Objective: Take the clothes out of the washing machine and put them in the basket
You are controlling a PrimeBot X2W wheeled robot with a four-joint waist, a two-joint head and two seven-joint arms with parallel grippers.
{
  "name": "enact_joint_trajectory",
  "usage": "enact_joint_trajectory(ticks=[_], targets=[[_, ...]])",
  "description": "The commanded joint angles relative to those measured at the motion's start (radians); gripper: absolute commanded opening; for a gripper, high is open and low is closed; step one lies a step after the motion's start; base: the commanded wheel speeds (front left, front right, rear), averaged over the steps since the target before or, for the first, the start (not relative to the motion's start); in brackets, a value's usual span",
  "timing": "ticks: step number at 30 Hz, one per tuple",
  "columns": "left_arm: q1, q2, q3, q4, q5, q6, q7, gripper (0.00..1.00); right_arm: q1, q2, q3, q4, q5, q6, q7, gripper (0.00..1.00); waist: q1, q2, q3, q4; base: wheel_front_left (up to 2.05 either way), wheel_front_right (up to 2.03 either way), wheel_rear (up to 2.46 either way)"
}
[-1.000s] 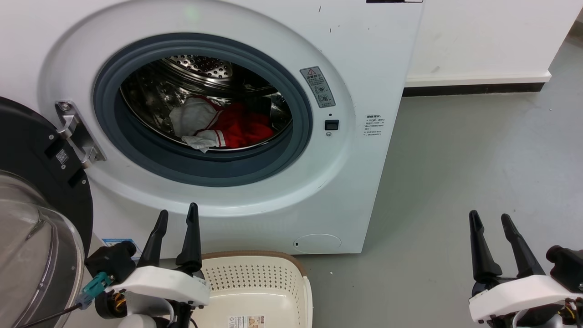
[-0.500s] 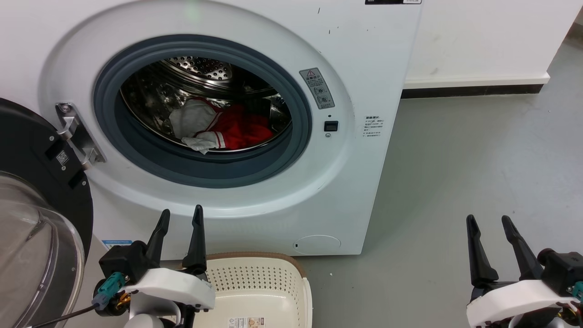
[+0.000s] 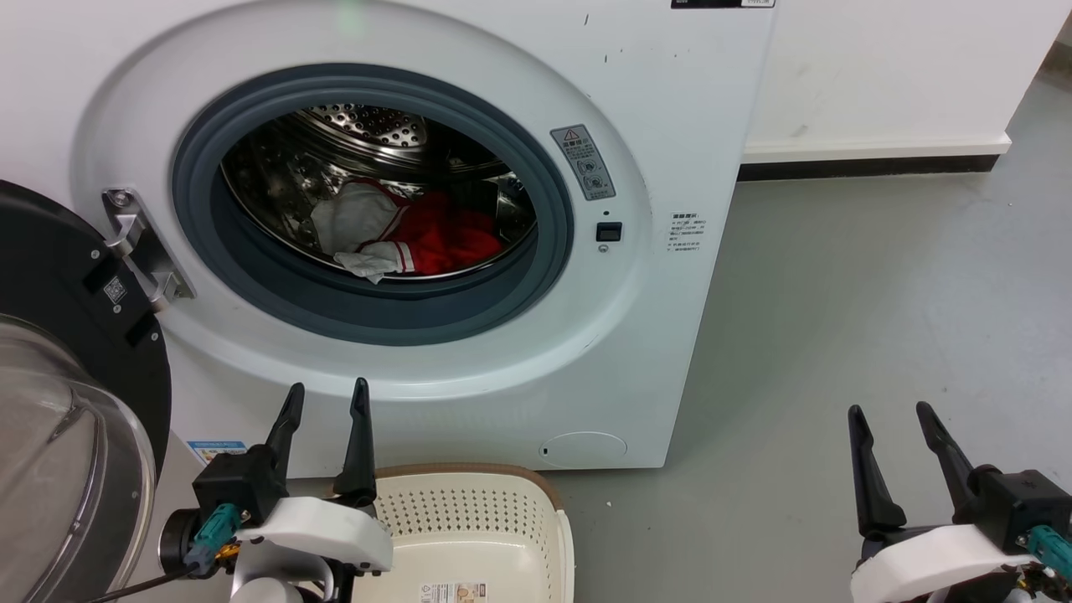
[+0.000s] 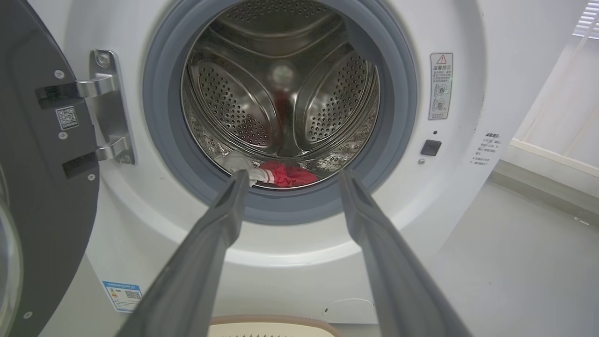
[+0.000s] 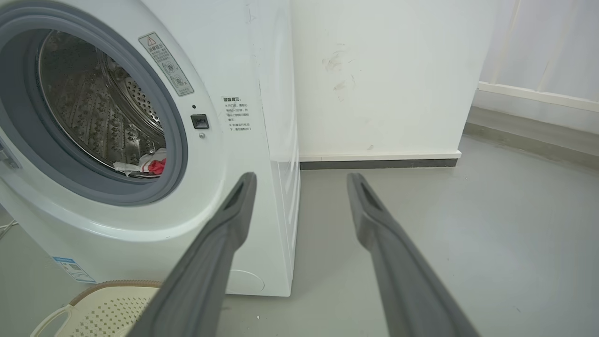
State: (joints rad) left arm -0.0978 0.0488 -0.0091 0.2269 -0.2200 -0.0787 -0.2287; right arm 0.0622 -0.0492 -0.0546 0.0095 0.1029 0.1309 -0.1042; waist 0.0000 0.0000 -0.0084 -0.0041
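Since the frame half a second earlier, the right gripper [image 3: 886, 408] was shifted slightly left and down in the head view, and the left gripper [image 3: 327, 385] was nudged slightly left; both pairs of jaws were held spread apart and empty. The clothes [image 3: 419, 234] were left at the bottom front of the drum [image 3: 368, 121] in the washing machine [image 3: 670, 100], well beyond the left jaws and apart from them. The basket [image 3: 469, 511] was set on the floor [image 3: 837, 293] before the machine, just beside the left gripper.
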Motion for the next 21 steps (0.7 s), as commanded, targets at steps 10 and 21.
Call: enact_joint_trajectory(ticks=[10,21], targets=[[-0.012,0.002,-0.006,0.004,0.084,0.010,-0.026,1.00,0.009,-0.002,0.009,-0.015,-0.093,0.000,-0.013,1.00,0.0000,0.0000,0.001,0.005,0.00,0.00,0.00],[-0.008,0.002,-0.009,0.014,0.124,0.015,-0.037,1.00,0.013,-0.002,0.011,-0.015,-0.134,0.000,-0.018,1.00,0.0000,0.0000,0.003,0.007,0.00,0.00,0.00]])
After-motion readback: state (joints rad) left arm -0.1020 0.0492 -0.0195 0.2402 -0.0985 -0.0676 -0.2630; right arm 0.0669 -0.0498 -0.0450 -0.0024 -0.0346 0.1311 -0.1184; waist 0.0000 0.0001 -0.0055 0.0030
